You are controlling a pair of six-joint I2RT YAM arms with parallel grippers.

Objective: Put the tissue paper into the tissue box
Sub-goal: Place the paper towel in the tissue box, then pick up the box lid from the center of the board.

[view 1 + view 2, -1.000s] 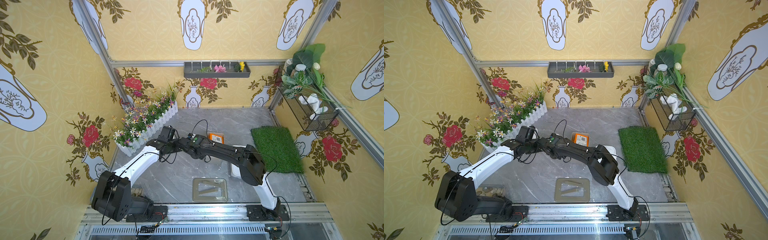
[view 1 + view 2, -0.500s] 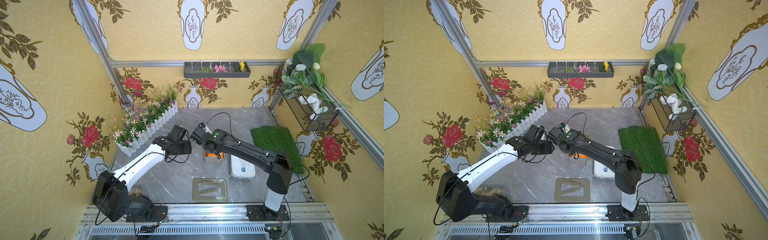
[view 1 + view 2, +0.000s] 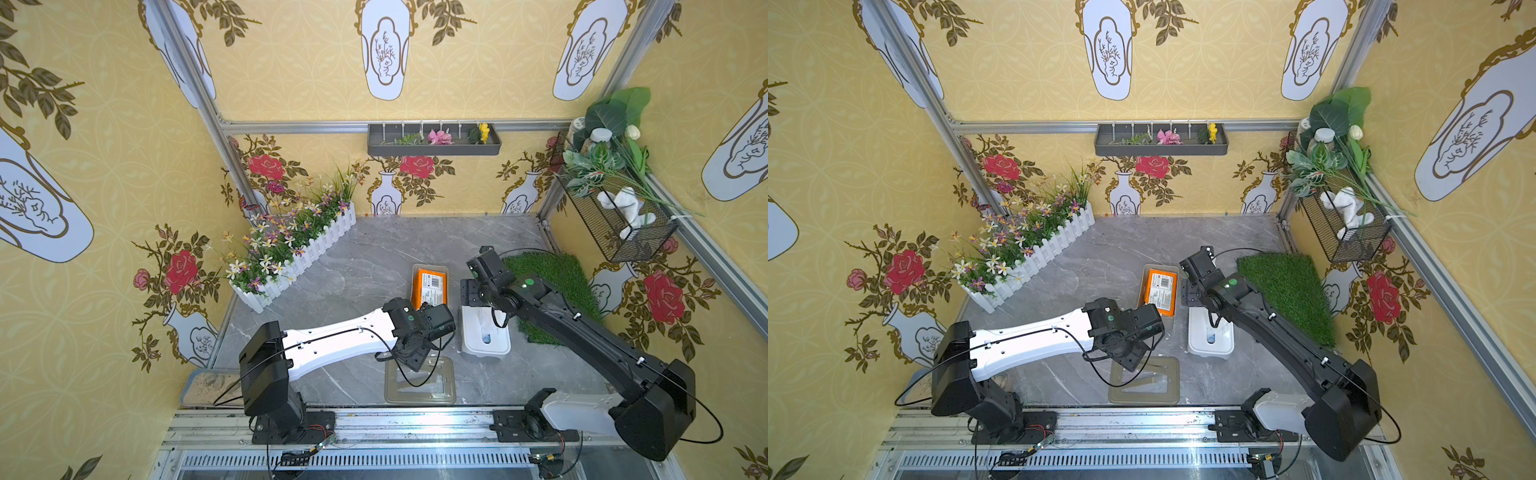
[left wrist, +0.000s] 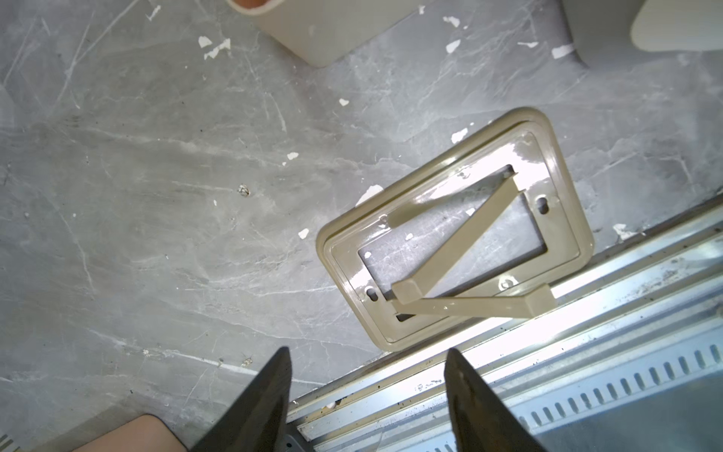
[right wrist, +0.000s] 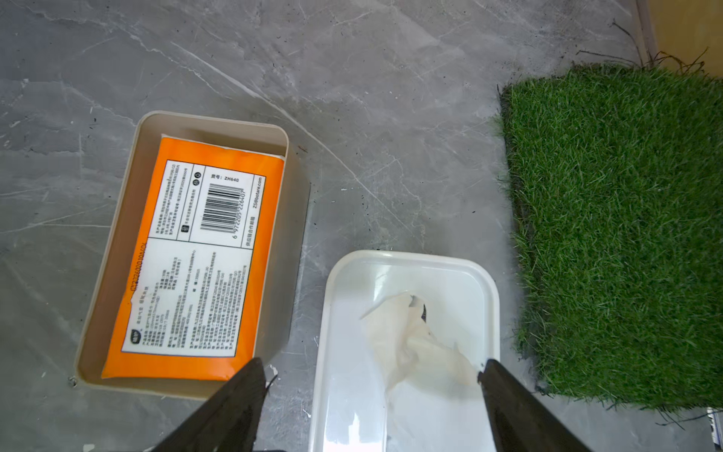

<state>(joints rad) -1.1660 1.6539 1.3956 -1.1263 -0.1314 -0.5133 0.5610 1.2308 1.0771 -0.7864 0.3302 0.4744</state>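
The tissue paper, an orange pack (image 3: pixel 430 286) (image 3: pixel 1158 291) (image 5: pixel 195 254), lies flat inside the open beige tissue box (image 3: pixel 430 267) (image 5: pixel 291 235), label side up. My right gripper (image 5: pixel 373 362) (image 3: pixel 471 293) is open and empty. It hovers just right of the beige box, over a white tissue box (image 3: pixel 484 334) (image 5: pixel 410 270) with a tissue sheet (image 5: pixel 407 340) poking out. My left gripper (image 4: pixel 366 352) (image 3: pixel 415 359) is open and empty, low over the front edge beside the beige lid frame (image 3: pixel 419 380) (image 4: pixel 567 180).
A green turf mat (image 3: pixel 552 291) lies right of the white box. A white fence planter with flowers (image 3: pixel 299 249) runs along the back left. A wire basket (image 3: pixel 619 224) hangs on the right wall. A sand tray (image 3: pixel 203 386) and a metal rail (image 4: pixel 587 352) border the front.
My right arm swung from the left side back to the right, over the white box, and its jaws widened. My left arm moved right and toward the front, over the lid frame.
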